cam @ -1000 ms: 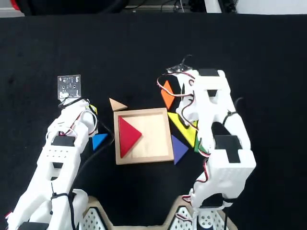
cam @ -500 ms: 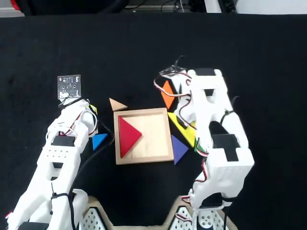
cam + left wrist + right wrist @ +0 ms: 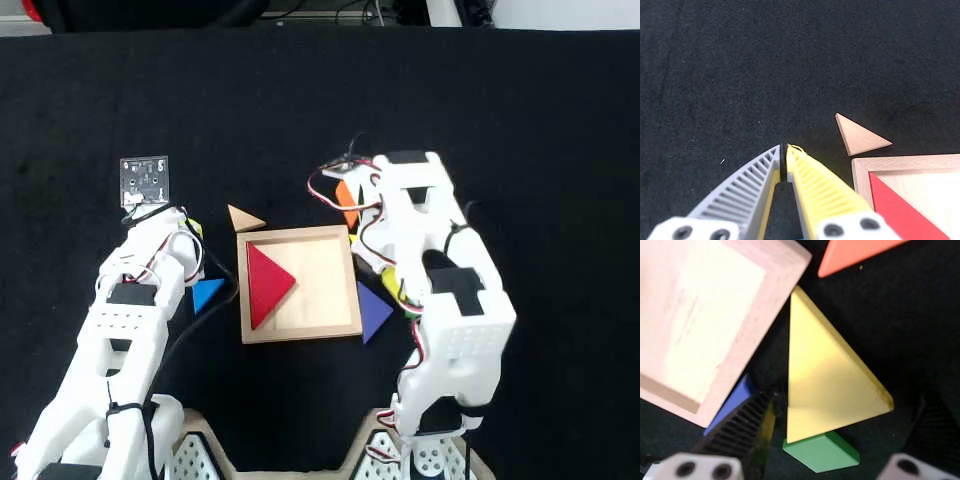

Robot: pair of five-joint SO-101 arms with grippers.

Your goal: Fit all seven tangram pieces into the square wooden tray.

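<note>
The right arm (image 3: 430, 260) bends forward over the table just right of the tray (image 3: 300, 232), its wrist low above the loose pieces there. The right gripper (image 3: 847, 401) has its jaws spread wide, one finger on each side of the yellow triangle (image 3: 830, 380), and grips nothing. This triangle lies flat on the black table (image 3: 500, 120). Its long axis runs away from the wrist, and its sharp far corner points at the tray's corner (image 3: 757, 330) and the orange piece (image 3: 860, 252). Its short edge faces the wrist and touches the green piece (image 3: 822, 451). A blue piece (image 3: 735, 402) lies against the tray wall by one finger.

The left arm (image 3: 130, 310) stretches forward on the tray's left side. The left gripper (image 3: 785, 147) has its jaws closed together, with nothing between them, and its tip points at bare table. Near it lies the wooden triangle (image 3: 857, 136), just outside the tray's far left corner (image 3: 900, 162).

The red triangle (image 3: 265, 285) sits inside the tray with its long edge along the left wall and its apex pointing right. A small blue triangle (image 3: 207, 293) lies left of the tray, beside the left arm.
</note>
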